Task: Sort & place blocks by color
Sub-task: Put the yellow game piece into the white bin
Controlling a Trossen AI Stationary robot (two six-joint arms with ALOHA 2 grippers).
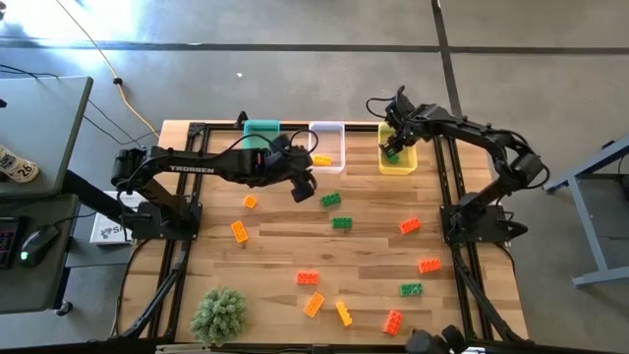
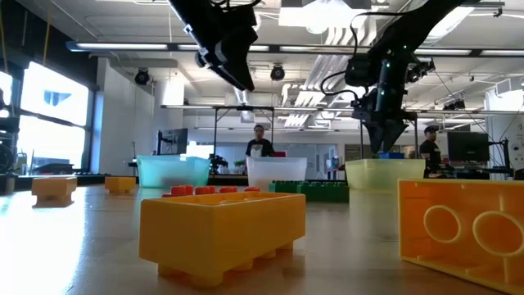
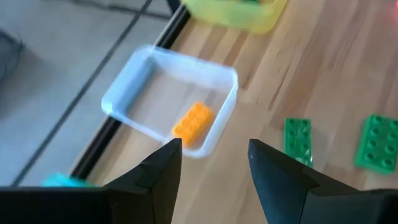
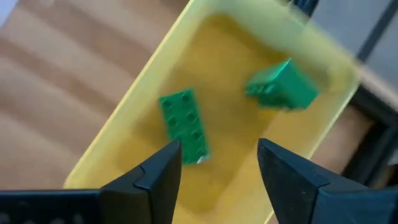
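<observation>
Three bins stand at the table's far edge: a teal bin (image 1: 261,131), a clear bin (image 1: 327,141) with an orange-yellow block (image 3: 193,122) lying in it, and a yellow bin (image 1: 398,157) with two green blocks (image 4: 184,122) (image 4: 283,85) in it. My left gripper (image 3: 214,163) is open and empty, raised above the table just near of the clear bin. My right gripper (image 4: 219,167) is open and empty, hovering over the yellow bin. Two green blocks (image 1: 331,200) (image 1: 341,223) lie on the table near my left gripper.
Loose blocks lie over the table: orange and yellow ones (image 1: 240,231) (image 1: 251,202) at left, red-orange ones (image 1: 410,226) (image 1: 428,265) (image 1: 308,278) and a green one (image 1: 411,289) toward the right and near side. A green plant (image 1: 218,313) sits at the near left. People stand in the room behind.
</observation>
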